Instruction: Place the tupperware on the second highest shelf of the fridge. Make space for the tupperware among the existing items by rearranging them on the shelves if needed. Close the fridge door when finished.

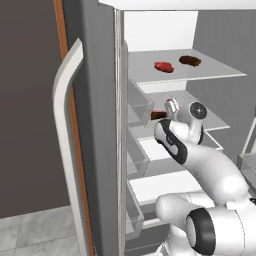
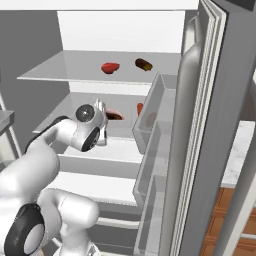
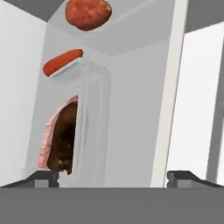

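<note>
Your gripper [image 3: 113, 177] has its jaws spread wide and nothing between them: in the hand view the two dark fingertips [image 3: 43, 176] sit far apart at the bottom, and the tupperware [image 3: 85, 131] lies just ahead of them, free of both. You see the tray rolled on its side there because the hand is rolled; its pink piece [image 3: 49, 142] and dark brown piece [image 3: 65, 138] of food are inside it. Past the tray on the same panel you can pick out a long orange-red lump [image 3: 62, 61] touching or just beside the tray's far end, and a rounder red-brown lump [image 3: 88, 13] further on.

From the left base view, your gripper [image 1: 171, 106] is reaching into the open fridge [image 1: 100, 125] at the level of the second highest shelf [image 1: 212, 120], with the brown food of the tupperware [image 1: 158, 115] showing just beside it on that shelf. The right base view gives you the same: the gripper [image 2: 101, 111] over the shelf [image 2: 65, 112], the tray [image 2: 114, 115] right next to it, and an orange-red lump [image 2: 140, 108] near the shelf's right end, partly hidden by a door bin [image 2: 152, 117].

On the top shelf [image 1: 220, 70] you have a red lump [image 1: 163, 66] and a dark brown lump [image 1: 190, 61], apart from each other. The left door stands open with its pale curved handle [image 1: 65, 125] toward you.
</note>
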You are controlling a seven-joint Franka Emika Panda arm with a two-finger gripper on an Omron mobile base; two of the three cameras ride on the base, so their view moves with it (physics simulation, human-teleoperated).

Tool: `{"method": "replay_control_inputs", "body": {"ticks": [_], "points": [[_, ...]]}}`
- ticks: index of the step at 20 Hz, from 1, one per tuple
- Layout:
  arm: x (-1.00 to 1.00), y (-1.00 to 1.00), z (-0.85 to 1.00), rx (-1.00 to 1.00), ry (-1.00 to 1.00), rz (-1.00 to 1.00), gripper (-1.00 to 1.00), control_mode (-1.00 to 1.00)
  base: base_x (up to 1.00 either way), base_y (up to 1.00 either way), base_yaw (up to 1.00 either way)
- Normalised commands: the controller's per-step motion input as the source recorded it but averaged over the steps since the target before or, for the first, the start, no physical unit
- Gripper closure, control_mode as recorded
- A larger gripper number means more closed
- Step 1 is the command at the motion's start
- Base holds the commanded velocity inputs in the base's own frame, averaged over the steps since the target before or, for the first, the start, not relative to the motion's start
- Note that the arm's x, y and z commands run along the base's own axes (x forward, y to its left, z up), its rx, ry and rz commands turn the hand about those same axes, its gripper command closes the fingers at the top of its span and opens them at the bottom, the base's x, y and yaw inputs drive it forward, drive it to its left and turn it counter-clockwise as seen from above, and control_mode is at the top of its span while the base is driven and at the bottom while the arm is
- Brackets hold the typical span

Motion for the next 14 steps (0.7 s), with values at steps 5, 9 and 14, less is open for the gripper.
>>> {"method": "replay_control_inputs", "body": {"ticks": [5,9,14], "points": [[-0.6,-0.24,0.83,0.0,0.15,0.0,-1.0,-1.0,0.0,0.0,0.0],[-0.82,-0.11,0.76,-0.15,0.29,0.12,-1.0,-1.0,0.0,0.0,0.0],[-0.98,0.07,0.06,-0.34,0.16,0.63,-1.0,-1.0,0.0,0.0,0.0]]}}
